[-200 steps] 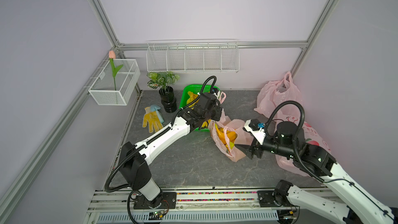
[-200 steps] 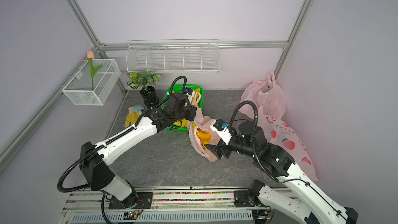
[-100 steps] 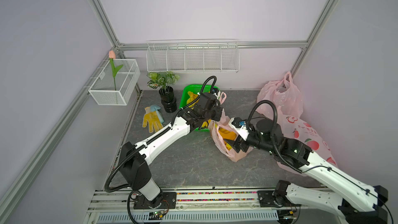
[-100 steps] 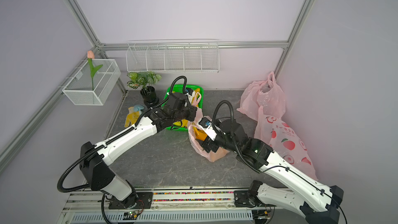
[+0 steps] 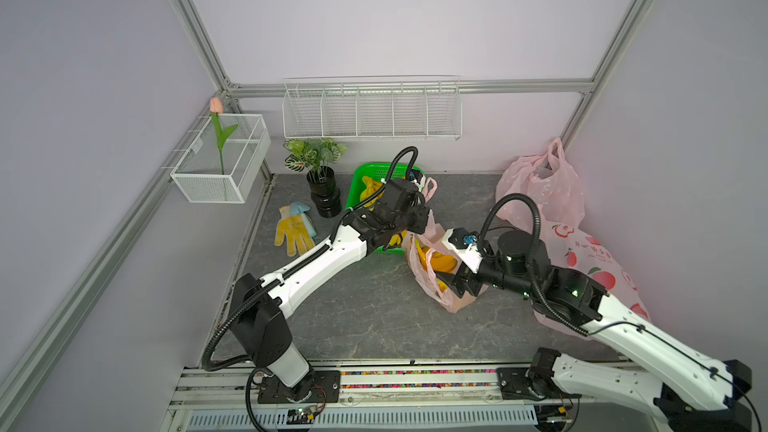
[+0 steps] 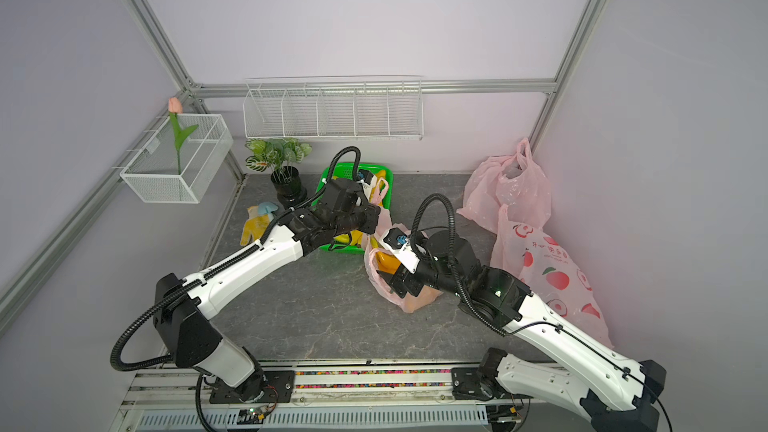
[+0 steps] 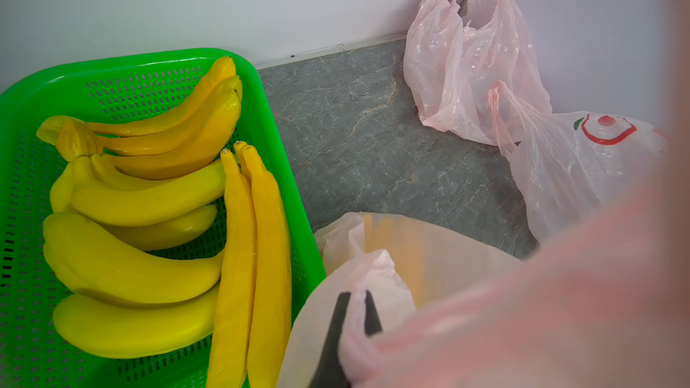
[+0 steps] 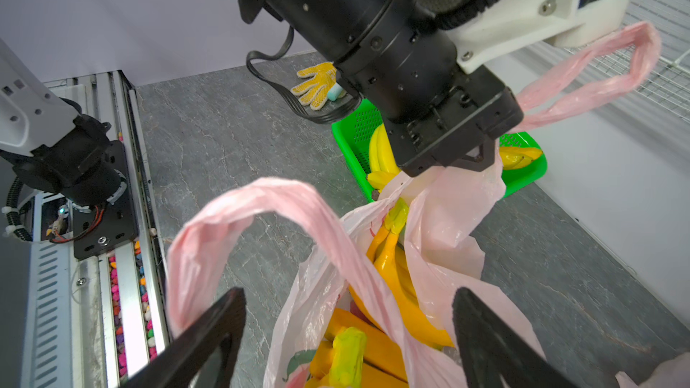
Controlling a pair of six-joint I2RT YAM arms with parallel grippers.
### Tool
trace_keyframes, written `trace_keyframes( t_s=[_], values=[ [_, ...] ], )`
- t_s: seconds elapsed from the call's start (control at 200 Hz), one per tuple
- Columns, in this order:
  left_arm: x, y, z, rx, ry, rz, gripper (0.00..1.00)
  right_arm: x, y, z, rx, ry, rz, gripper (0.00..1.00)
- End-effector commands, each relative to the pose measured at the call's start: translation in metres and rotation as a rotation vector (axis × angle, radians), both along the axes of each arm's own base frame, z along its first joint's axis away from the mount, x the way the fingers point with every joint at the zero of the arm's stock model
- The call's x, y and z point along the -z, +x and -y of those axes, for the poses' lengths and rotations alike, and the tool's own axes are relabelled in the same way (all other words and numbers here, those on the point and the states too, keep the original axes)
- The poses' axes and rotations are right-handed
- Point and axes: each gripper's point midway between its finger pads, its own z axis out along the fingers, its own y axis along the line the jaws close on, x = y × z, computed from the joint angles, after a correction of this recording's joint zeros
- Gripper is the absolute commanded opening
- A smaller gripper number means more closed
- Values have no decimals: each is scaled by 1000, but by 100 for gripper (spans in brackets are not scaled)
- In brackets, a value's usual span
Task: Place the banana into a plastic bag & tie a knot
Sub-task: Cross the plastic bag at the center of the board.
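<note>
- left hand (image 7: 356, 309): fingers pressed together, pinching the far rim of the thin pink plastic bag (image 5: 446, 303) and holding that side up
- right hand (image 8: 347, 293): fingers spread wide with nothing gripped, hovering at the bag mouth from the near side
- bunch of yellow-orange bananas (image 8: 392, 281) sits inside the bag, stem end pointing up toward the left hand
- the bag stands on the grey marbled desk (image 5: 353, 317), just beside the green perforated plastic basket (image 7: 149, 59); mouth open, handles untied
- near handle loop (image 8: 261, 195) arches across the gap between the right hand's fingers; it looks to brush one finger, but that spot is blurred, so contact isn't confirmed
- far handle loop (image 8: 597, 69) sticks out free past the left hand
- the basket holds loose yellow bananas (image 7: 130, 266), several bunches lying flat
- back right corner: plain pink bag (image 5: 540, 189) upright against the wall, fruit-print bag (image 5: 590, 259) lying in front of it, partly hidden by the right arm
- yellow knit glove (image 5: 293, 230) lies flat on the desk near the black-potted plant (image 5: 318, 155), well apart from the bag
</note>
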Motion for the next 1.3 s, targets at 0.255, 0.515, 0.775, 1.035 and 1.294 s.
trace_keyframes(
  t_s=[0.255, 0.515, 0.775, 1.035, 1.294],
  values=[
    [-18, 3, -1, -13, -35, 16, 0, -5, -31, 9, -114, -30, -14, 89],
    [-17, 3, -1, -14, -32, 15, 0, -12, -27, -6, -99, -1, 27, 89],
    [-17, 2, 1, -6, -37, 14, 0, -11, -1, -9, 11, -16, 67, 89],
    [-17, -1, 2, 8, -45, 5, 0, -3, 23, -11, 60, -21, 25, 96],
    [-17, -5, 1, 17, -54, 3, 0, 9, 37, -16, 71, -45, -6, 100]
  ],
)
